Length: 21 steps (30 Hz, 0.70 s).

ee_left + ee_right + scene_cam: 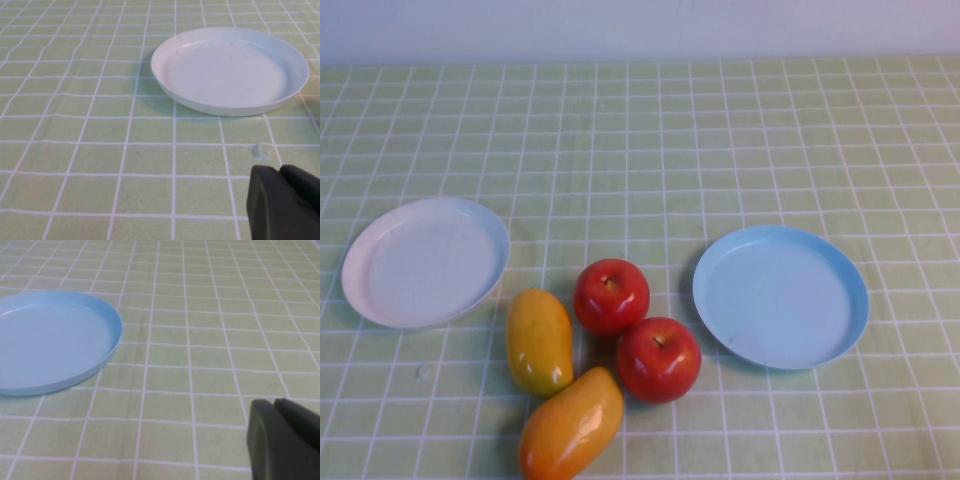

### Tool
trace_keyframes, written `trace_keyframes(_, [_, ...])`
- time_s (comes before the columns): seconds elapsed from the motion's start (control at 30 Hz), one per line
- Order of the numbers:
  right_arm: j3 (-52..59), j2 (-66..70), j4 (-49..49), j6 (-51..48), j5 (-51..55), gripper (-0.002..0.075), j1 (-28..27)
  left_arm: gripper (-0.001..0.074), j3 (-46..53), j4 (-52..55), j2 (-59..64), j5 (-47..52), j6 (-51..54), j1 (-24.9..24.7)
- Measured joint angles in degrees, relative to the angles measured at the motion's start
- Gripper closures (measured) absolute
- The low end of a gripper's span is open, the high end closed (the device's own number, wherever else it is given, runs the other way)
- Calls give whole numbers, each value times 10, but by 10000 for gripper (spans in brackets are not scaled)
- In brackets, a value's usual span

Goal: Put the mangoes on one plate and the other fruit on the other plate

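Two yellow-orange mangoes lie near the table's front, one upright beside the other. Just right of them, two red apples touch each other. The white plate sits at the left and holds nothing; the light blue plate sits at the right, also bare. Neither arm shows in the high view. My left gripper is shut with nothing in it, low over the cloth short of the white plate. My right gripper is shut on nothing, off to the side of the blue plate.
A light green cloth with a white grid covers the whole table. A pale wall runs along the far edge. A small pale fleck lies on the cloth near the left gripper.
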Motion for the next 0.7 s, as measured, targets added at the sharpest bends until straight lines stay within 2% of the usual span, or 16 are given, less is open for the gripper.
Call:
trace_keyframes(0.17, [0,0,0,0,0,742,0,733,0,-62,0,-23,-2,0])
trace_keyframes(0.43, [0,0,0,0,0,743,0,733,0,-329,0,-126,-48,0])
trace_keyframes(0.7, [0,0,0,0,0,742,0,733,0,-375,0,-148,-47,0])
